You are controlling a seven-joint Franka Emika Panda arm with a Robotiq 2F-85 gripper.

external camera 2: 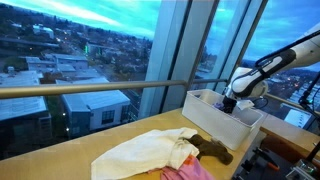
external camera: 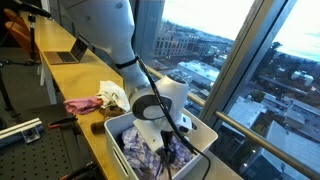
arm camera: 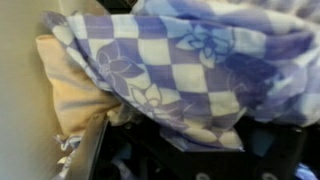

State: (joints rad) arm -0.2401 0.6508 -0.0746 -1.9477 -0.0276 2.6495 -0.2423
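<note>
Gripper [external camera: 162,146] down inside bin [external camera: 203,129] at counter [external camera: 88,128] end, window-side edge; bin walls close around it. Fingers buried in checked cloth [external camera: 138,150]; apart or clamped, cannot tell. Wood counter runs along glass wall. Pink cloth [external camera: 82,104] and white cloth [external camera: 113,95] lie mid-counter. Wrist view shows cream cloth [arm camera: 70,88] beside checked cloth.
</note>
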